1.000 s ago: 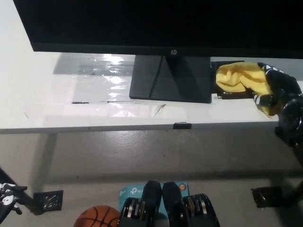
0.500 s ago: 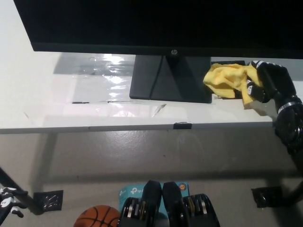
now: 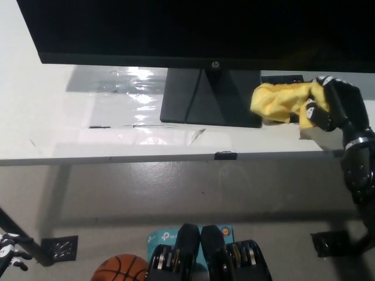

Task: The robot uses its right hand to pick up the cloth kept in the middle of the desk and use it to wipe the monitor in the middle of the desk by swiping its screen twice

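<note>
Yellow cloth [image 3: 281, 100] in right hand [image 3: 335, 104], beside monitor [image 3: 199, 32]

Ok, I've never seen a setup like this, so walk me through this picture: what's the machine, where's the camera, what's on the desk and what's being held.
This is a humanoid robot with two arms, seen from a camera on its own head looking steeply down. The white desk runs across the top half, with grey floor below. A big black monitor stands in the middle on a dark stand. The black right hand comes in from the right, its fingers closed on a yellow cloth, which it holds beside the stand. The white left hand rests at the lower left corner, barely in view. On the floor sits an orange basketball.
</note>
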Robot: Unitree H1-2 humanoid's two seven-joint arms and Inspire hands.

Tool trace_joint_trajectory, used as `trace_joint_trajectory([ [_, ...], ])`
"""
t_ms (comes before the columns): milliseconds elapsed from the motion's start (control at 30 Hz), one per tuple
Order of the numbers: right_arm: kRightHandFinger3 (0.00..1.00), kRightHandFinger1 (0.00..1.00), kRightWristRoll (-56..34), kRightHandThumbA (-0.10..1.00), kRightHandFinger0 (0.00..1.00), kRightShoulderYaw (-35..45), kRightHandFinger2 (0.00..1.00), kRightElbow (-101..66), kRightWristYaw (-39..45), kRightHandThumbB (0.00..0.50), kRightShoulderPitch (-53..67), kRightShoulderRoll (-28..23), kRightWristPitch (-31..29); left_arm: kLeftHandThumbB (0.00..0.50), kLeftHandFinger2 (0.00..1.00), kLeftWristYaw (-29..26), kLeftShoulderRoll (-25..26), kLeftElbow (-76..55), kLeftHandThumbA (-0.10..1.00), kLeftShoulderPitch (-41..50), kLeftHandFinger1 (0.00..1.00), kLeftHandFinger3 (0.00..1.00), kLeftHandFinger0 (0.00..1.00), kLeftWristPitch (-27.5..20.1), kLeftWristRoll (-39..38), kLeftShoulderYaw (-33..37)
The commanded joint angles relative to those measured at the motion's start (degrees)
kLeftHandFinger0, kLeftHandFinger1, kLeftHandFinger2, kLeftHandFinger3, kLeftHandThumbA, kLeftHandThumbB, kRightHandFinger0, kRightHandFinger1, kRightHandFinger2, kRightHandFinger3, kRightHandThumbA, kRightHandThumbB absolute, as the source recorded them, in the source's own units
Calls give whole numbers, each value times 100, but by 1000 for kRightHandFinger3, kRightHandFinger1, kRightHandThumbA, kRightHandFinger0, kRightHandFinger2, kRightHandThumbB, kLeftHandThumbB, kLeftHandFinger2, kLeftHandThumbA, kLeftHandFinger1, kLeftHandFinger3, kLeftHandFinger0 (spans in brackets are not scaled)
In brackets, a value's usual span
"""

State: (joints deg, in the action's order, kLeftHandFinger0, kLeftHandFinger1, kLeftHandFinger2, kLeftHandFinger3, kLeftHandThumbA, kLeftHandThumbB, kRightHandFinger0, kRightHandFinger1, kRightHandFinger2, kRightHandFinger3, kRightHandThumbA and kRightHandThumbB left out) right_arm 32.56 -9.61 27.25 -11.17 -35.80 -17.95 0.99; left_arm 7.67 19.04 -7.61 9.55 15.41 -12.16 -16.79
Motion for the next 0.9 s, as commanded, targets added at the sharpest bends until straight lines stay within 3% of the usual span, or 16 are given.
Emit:
trace_joint_trajectory([
  [0,88,155,-1964,-100,0,1275,463,-1015,471,0,35,711,1033,127,540,-79,36,-190,392,72,391,731,327,-123,35,-86],
  [67,109,103,-2122,-100,0,1516,440,-1349,496,0,76,884,1299,131,535,-71,39,-202,389,81,388,726,326,-121,31,-82],
  [100,118,28,-2187,-100,0,1612,395,-1445,518,0,66,941,1367,123,528,-74,31,-215,374,86,387,724,325,-108,18,-87],
  [200,79,0,-2567,-100,0,2026,335,-1766,526,7,-57,1172,1714,123,534,-71,29,-213,342,89,396,739,348,-32,-58,-131],
  [233,124,0,-2674,-100,0,2269,316,-2021,404,33,-190,1264,1948,120,527,-68,36,-231,328,91,379,747,334,-51,-43,-125],
  [300,53,0,-2922,-100,0,2511,257,-2117,427,159,-272,1362,1976,119,521,-58,42,-243,312,97,374,744,325,-46,-59,-133],
  [367,61,0,-2902,-100,0,2697,229,-2417,357,214,-370,1398,2279,125,512,-55,60,-200,316,94,393,742,358,-77,-26,-124],
  [500,83,0,-2931,-100,0,3164,213,-2725,113,208,-612,1473,2594,185,529,-38,52,-193,295,120,389,747,348,-124,-30,-117],
  [567,55,0,-2878,-100,0,3296,259,-2794,91,193,-659,1471,2594,198,537,-52,41,-233,295,149,398,738,365,-43,-62,-140],
  [633,1,0,-2789,-100,0,3431,280,-2834,21,227,-740,1479,2594,205,538,-57,41,-237,280,137,399,726,370,-37,-59,-146],
  [700,0,0,-2672,-100,0,3555,238,-2815,-97,270,-842,1438,2594,206,529,-51,61,-236,260,139,410,728,380,-49,-37,-150],
  [767,43,0,-2188,-100,0,3434,224,-2836,-248,279,-854,1288,2594,207,505,-67,76,-286,242,150,382,727,354,-38,-19,-173],
  [800,80,0,-2123,-100,0,3432,238,-2848,-286,256,-873,1254,2594,214,505,-58,86,-284,248,154,380,732,356,-43,-17,-175],
  [867,66,0,-1869,-100,0,3235,162,-2867,-470,265,-891,994,2594,221,491,-52,78,-298,244,155,377,722,361,-19,-37,-181],
])
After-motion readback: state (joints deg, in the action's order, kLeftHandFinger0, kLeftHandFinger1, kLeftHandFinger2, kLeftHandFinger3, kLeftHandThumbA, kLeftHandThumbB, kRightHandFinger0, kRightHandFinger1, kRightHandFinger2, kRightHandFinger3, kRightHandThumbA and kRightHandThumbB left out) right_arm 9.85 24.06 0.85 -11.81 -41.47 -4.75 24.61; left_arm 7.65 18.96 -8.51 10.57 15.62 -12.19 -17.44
